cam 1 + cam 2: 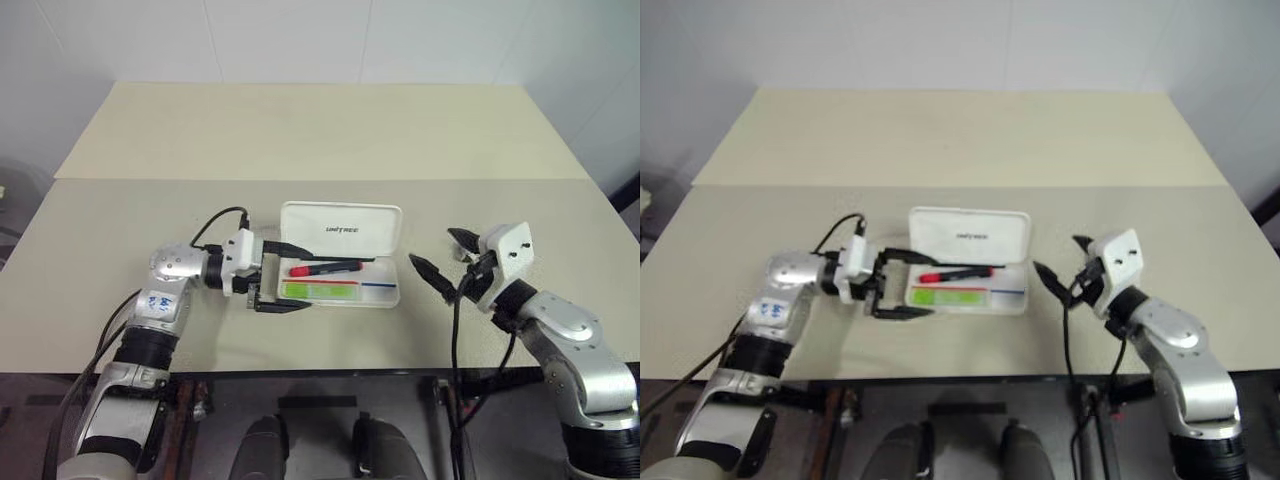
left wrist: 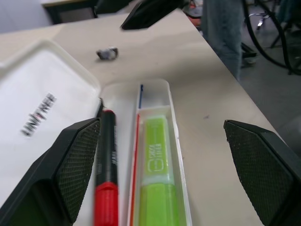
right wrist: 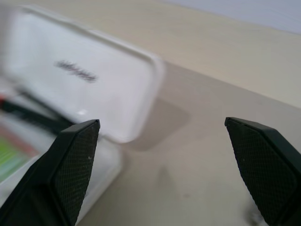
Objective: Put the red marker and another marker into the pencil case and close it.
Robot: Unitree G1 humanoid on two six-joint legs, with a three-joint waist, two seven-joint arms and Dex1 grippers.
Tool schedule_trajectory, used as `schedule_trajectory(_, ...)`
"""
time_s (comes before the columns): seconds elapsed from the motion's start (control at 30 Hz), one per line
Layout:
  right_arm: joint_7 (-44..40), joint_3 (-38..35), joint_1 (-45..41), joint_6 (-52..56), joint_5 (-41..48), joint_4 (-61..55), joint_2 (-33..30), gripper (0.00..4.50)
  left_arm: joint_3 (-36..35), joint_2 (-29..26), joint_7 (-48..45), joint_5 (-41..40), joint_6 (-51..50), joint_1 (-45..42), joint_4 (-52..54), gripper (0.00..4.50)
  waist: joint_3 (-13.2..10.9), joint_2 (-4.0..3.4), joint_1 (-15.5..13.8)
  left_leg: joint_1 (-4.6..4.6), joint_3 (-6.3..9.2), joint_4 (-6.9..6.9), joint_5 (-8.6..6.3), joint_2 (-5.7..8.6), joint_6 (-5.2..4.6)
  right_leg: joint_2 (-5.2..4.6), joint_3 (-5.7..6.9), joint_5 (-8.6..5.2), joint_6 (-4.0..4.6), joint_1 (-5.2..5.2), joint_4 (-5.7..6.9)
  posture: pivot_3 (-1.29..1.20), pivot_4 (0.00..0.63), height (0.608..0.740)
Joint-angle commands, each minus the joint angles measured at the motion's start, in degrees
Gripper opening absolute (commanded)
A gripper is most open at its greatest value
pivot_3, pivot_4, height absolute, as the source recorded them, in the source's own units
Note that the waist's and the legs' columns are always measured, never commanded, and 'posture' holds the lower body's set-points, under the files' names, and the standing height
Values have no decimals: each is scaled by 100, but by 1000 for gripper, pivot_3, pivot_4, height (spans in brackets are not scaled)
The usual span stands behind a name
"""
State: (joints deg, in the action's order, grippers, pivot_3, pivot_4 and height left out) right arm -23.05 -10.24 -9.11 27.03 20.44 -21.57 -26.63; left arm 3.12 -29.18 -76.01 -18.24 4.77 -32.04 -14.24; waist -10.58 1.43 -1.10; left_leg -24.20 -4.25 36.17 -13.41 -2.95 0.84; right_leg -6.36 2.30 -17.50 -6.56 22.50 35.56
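The white pencil case (image 1: 392, 296) lies open in the middle of the table, its lid (image 1: 340, 230) tipped back. Inside lie the red marker (image 1: 322, 268), red cap toward my left arm, and beside it the lime-green marker (image 1: 318, 290). The left wrist view shows both close up: the red marker (image 2: 106, 179) and the green one (image 2: 158, 174). My left gripper (image 1: 282, 277) is open at the case's left end, one finger on each side of the tray, holding nothing. My right gripper (image 1: 446, 256) hangs open to the right of the case, apart from it.
A small grey scrap (image 2: 107, 53) lies on the table near the right gripper. The table's near edge runs just below the case. A person's legs (image 2: 221, 28) stand past the table's right side. Wide bare tabletop lies behind the case.
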Motion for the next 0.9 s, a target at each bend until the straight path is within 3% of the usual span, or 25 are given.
schedule_trajectory(0.03, 752, -311, -189, -180, -274, 218, 321, 4500, -304, -268, 179, -281, -286, 249, 639, 4483, 0, 0, 18, 0, 0, 0, 0, -1, 0, 0, 0, 0, 0, 0, 0, 0, 150, 740)
schedule_trajectory(0.17, 1042, -294, -398, -422, -539, 899, 538, 4500, -566, -511, 349, -441, -543, 466, 974, 4483, -1, -2, 51, 1, 1, -5, 1, -1, 1, 1, 0, -1, 2, 1, -1, 0, 150, 740)
schedule_trajectory(0.53, 856, -252, -1601, -1007, -740, 3603, 459, 4500, -773, -884, 409, -589, -733, 531, 1222, 4483, -3, -5, 198, 4, -2, -14, 7, -3, 2, 5, -2, -2, 3, 5, 6, 0, 150, 740)
schedule_trajectory(0.63, 807, -267, -1862, -904, -622, 3955, 568, 3604, -794, -900, 460, -622, -798, 606, 1393, 4500, -3, -5, 250, 3, -2, -14, 7, -4, 3, 4, -2, -2, 3, 5, 6, 0, 150, 740)
schedule_trajectory(0.9, 620, -5, -1904, -879, -806, 3738, 528, 577, -857, -958, 548, -626, -816, 651, 1470, 4500, -3, -6, 269, 3, -3, -14, 7, -4, 3, 3, -4, -1, 1, 5, 7, 0, 150, 740)
